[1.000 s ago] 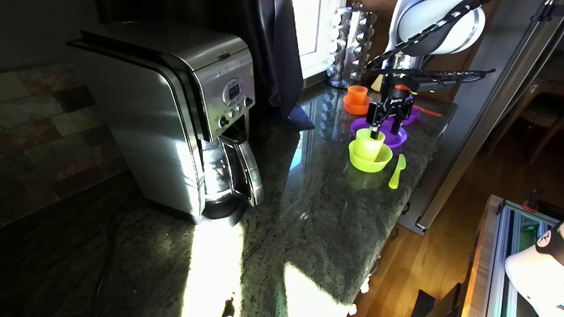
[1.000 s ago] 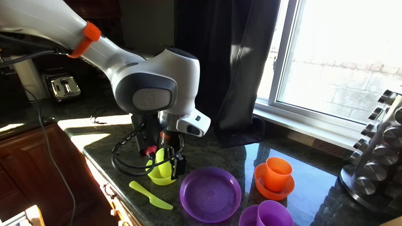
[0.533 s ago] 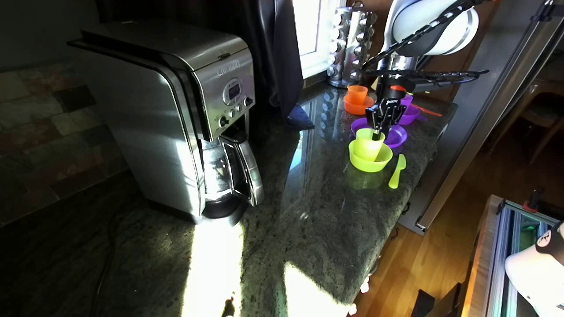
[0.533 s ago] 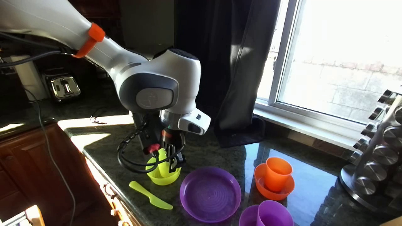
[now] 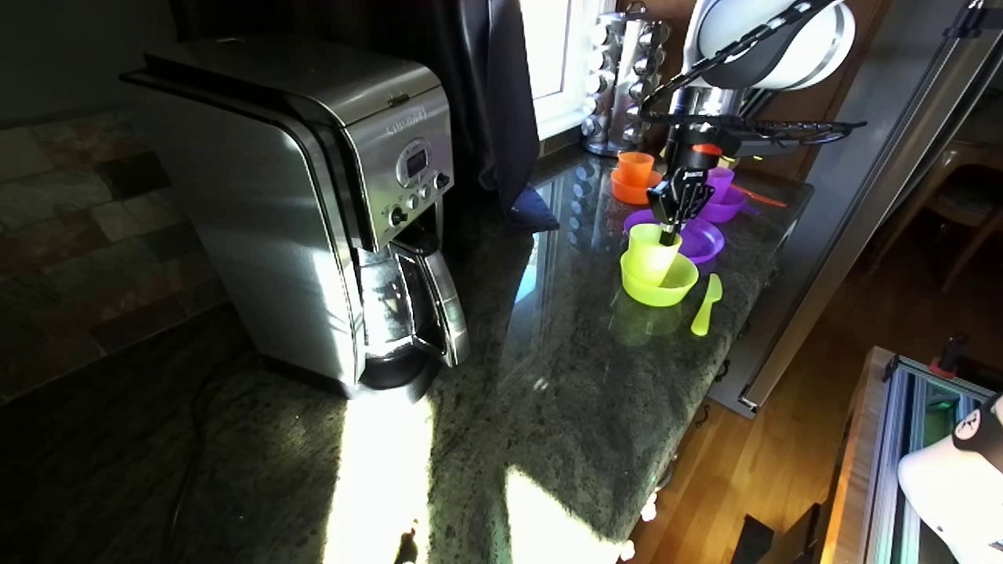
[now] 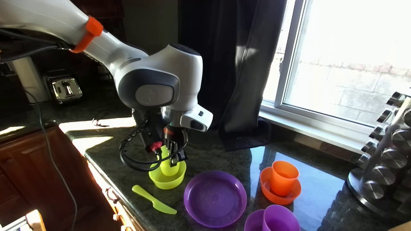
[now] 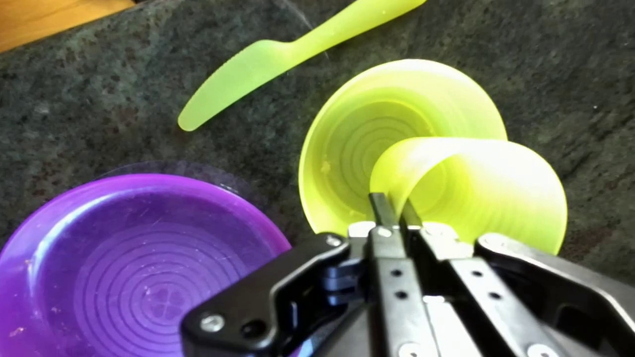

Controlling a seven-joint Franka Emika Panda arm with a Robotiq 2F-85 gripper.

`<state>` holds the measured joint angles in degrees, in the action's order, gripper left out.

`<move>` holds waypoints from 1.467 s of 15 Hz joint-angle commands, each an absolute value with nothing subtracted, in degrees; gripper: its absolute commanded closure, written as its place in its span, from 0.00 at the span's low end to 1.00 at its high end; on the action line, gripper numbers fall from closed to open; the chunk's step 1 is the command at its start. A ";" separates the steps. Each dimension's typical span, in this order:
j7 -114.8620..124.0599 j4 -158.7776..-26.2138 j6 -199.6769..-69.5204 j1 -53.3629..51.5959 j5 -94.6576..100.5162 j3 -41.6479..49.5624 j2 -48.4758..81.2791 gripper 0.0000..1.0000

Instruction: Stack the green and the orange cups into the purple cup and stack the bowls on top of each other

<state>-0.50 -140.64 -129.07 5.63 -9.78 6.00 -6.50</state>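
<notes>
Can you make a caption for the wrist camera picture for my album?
Gripper pinching the green cup by its rim; green bowl, green knife and purple plate nearby.

In an exterior view I'm making out blurry brand lettering (image 5: 407, 120), looking like "Cuisinart", on the coffee maker (image 5: 305, 219). On the coffee maker's front, the display (image 5: 417, 162) is coming through too small to read. Beyond the coffee maker, white marking (image 5: 694, 174) on the gripper (image 7: 395, 208) is blurring past reading.
</notes>
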 commanded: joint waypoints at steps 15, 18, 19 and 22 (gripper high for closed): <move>0.05 -130.58 -116.26 12.30 -9.76 13.74 -20.67 0.96; 0.06 -130.89 -116.27 12.19 -9.74 13.43 -20.66 0.96; 0.06 -130.89 -116.27 12.19 -9.74 13.44 -20.64 0.99; 2.75 -122.75 -116.74 13.89 -11.41 16.36 -13.37 0.99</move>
